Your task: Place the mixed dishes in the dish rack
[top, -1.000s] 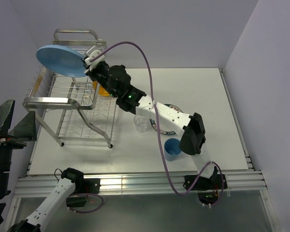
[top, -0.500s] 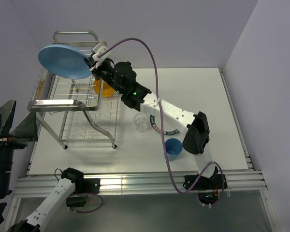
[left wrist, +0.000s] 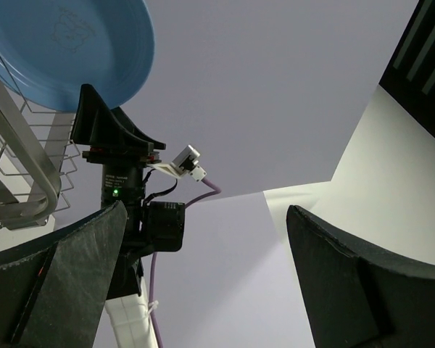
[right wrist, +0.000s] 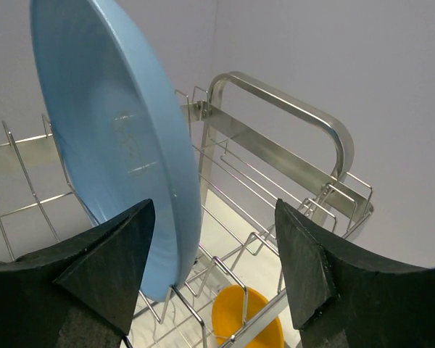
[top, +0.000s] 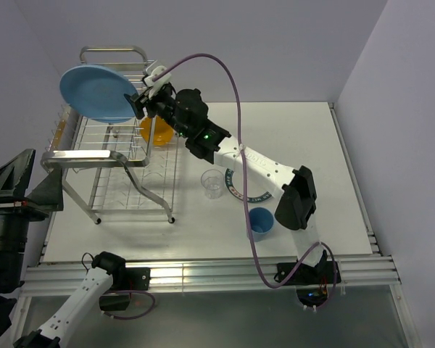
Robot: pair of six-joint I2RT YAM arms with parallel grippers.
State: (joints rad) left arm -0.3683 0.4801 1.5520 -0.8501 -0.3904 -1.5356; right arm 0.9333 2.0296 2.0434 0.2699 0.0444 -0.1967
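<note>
- Left tool [top: 16, 187] hangs off the counter's [top: 326, 159] near-left side, level with the rack's near rail; its fingers [left wrist: 58, 283] are spread wide with nothing between them (its camera looks up past them at the right arm and the wall)
- Cup [top: 259, 221] stands upright on the counter at the near middle, just beside the right arm's elbow block
- Glass [top: 212, 184] stands upright a little farther in, left of the cup and apart from it, between the rack and the white plate
- White plate [top: 236, 193] lies flat on the counter just right of the glass; the right arm crosses over it and hides most of it, so only part of the lettered rim shows
- Rack [top: 80, 154] takes up the left part of the counter, its tubular handle at the far end
- Bowl [top: 156, 132] sits inside the rack at its right side, seen below the upper wires from the right wrist view [right wrist: 243, 319]; which tier it rests on I cannot tell
- Blue plate [top: 94, 93] stands on edge, nearly upright, on the rack's upper tier at the far left, its lower rim down among the wire prongs [right wrist: 116, 145]
- Right tool [top: 141, 98] reaches across to the plate's right rim; its jaws stand apart with the rim between them, close against one finger [right wrist: 109, 268] and clear of the other, so it grips nothing
</note>
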